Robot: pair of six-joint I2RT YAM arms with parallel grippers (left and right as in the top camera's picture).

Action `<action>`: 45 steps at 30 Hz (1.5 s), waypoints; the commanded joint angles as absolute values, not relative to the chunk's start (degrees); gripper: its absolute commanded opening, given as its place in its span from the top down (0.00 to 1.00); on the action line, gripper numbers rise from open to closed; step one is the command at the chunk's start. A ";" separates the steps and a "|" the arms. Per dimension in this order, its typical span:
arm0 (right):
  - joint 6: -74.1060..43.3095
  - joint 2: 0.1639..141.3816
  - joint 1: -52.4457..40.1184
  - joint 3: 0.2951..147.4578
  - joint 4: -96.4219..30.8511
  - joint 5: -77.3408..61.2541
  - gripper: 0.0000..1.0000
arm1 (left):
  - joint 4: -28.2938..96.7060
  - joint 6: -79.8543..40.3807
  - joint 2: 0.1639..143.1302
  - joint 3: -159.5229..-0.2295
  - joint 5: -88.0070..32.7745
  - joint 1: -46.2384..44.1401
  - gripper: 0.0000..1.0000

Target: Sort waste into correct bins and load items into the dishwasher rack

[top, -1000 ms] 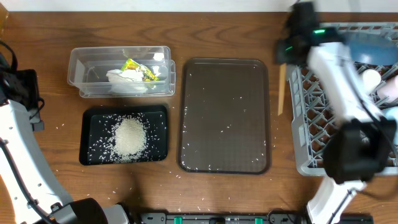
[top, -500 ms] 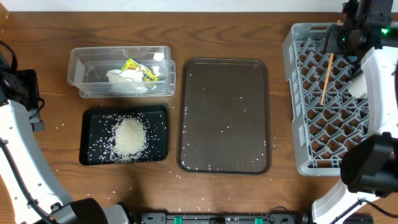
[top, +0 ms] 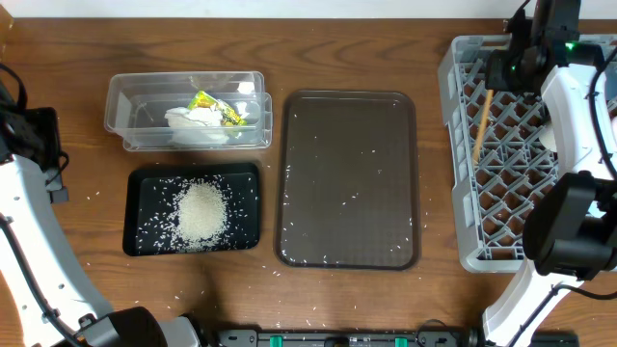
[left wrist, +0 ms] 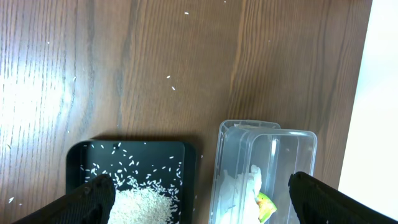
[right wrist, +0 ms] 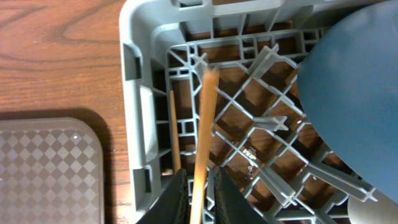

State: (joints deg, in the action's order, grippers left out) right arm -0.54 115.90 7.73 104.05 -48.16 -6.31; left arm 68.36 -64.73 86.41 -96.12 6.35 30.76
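Chopstick (right wrist: 202, 137) moved left near bowl (right wrist: 354, 93), seemingly clamped in right end effector (right wrist: 199, 205); left end effector (left wrist: 205, 199) apart.

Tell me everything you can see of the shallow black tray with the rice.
The black tray is a shallow rectangle with rounded corners and a low raised rim, plastic by its look. It lies flat on the wooden table, below the clear tub in the overhead view and left of the brown tray. A heap of white rice sits at its middle, with loose grains scattered around it.
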 commanded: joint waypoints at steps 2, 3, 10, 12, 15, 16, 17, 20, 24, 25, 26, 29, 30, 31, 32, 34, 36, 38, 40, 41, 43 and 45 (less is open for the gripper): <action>0.10 116.22 6.98 103.96 -48.01 -7.35 0.73 | 68.58 -65.23 86.48 -96.31 6.66 31.11 0.08; 0.10 116.22 6.98 103.96 -48.23 -7.35 0.64 | 68.58 -65.23 86.48 -96.31 6.63 31.11 0.08; -2.74 114.52 6.87 103.98 -50.68 -7.57 0.43 | 68.58 -65.23 86.48 -96.31 6.66 31.11 0.08; -2.76 113.47 6.87 103.98 -51.33 -8.03 0.43 | 68.58 -65.23 86.48 -96.31 6.66 31.11 0.08; -4.47 110.52 6.87 103.98 -53.58 -8.03 0.41 | 68.58 -65.23 86.48 -96.31 6.66 31.11 0.08; -4.99 109.80 6.87 103.98 -54.08 -8.03 0.41 | 68.58 -65.23 86.48 -96.31 6.63 31.11 0.08; -5.87 108.75 6.87 103.98 -54.92 -8.03 0.41 | 68.58 -65.23 86.48 -96.31 6.66 31.11 0.08; -7.70 105.56 6.87 103.98 -57.82 -8.01 0.41 | 68.58 -65.23 86.48 -96.31 6.63 31.11 0.08; -8.62 101.03 6.87 103.98 -64.12 -8.01 0.44 | 68.58 -65.23 86.48 -96.31 6.66 31.11 0.08; -9.06 99.88 6.87 103.96 -66.19 -8.03 0.44 | 68.58 -65.23 86.48 -96.31 6.66 31.11 0.08; -9.23 99.09 6.87 103.83 -67.79 -8.08 0.45 | 68.58 -65.23 86.48 -96.31 6.63 31.11 0.08; -9.17 96.14 6.63 102.43 -73.32 -8.54 0.47 | 68.58 -65.23 86.48 -96.31 6.66 31.11 0.08; -9.17 95.04 6.55 101.49 -74.04 -8.54 0.48 | 68.58 -65.23 86.48 -96.31 6.66 31.11 0.08; -9.19 93.58 6.46 100.01 -74.24 -8.64 0.49 | 68.58 -65.23 86.48 -96.31 6.66 31.11 0.08; -9.17 91.77 6.26 98.10 -73.93 -8.67 0.49 | 68.58 -65.23 86.48 -96.31 6.63 31.11 0.08; -9.17 87.18 5.65 93.41 -72.62 -8.60 0.49 | 68.58 -65.23 86.48 -96.31 6.66 31.11 0.08; -9.19 82.08 5.04 88.53 -70.52 -8.60 0.49 | 68.58 -65.23 86.48 -96.31 6.66 31.11 0.08; -9.45 76.29 4.27 83.09 -67.26 -8.62 0.49 | 68.58 -65.23 86.48 -96.31 6.66 31.11 0.08; -10.11 69.58 3.09 76.64 -63.44 -8.60 0.46 | 68.58 -65.23 86.48 -96.31 6.66 31.11 0.08; -10.46 67.02 2.61 74.17 -62.26 -8.62 0.31 | 68.58 -65.23 86.48 -96.31 6.63 31.11 0.08; -10.70 61.69 1.76 69.04 -60.51 -8.62 0.01 | 68.58 -65.23 86.48 -96.31 6.66 31.11 0.08; -10.70 57.84 1.45 65.21 -60.16 -8.62 0.01 | 68.58 -65.23 86.48 -96.31 6.63 31.11 0.08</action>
